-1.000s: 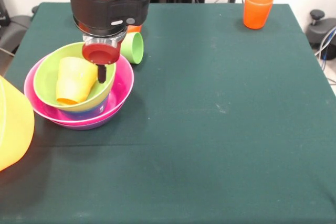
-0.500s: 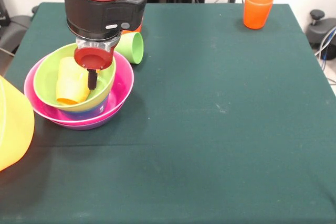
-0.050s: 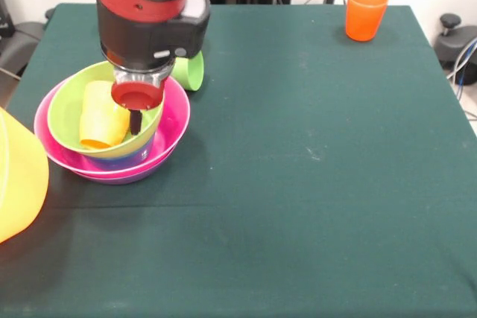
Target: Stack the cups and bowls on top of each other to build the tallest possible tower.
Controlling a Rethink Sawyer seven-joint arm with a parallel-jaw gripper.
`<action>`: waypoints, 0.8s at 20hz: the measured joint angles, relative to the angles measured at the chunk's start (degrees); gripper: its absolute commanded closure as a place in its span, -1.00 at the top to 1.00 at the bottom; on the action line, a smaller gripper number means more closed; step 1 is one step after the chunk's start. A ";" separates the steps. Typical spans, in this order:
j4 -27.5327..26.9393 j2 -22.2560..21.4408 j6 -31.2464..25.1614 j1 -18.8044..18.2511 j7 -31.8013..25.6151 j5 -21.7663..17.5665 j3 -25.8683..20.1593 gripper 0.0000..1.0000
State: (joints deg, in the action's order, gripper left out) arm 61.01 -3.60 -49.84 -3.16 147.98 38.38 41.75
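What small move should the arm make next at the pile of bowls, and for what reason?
Probably a small descent toward the yellow-orange cup. The cup lies on its side inside the light green bowl, so it adds no height there. The gripper hangs just beside it, within the bowl's rim, well placed to reach it.

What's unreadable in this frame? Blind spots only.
Front view only:
- Gripper: open or shut cannot be told; the arm's body blocks it.
- Light green cup: partly behind the arm.
- Yellow bowl: cut off by the left edge.
- Bowls under the light green bowl: only rims show; count unclear.
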 measured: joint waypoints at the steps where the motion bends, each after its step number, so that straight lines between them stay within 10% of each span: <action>1: -0.04 0.31 0.00 0.00 0.00 0.01 0.00 1.00; 16: -0.13 2.66 0.00 0.05 0.04 0.01 0.01 1.00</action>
State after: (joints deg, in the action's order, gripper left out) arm 60.87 -0.94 -49.84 -3.10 148.02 38.39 41.76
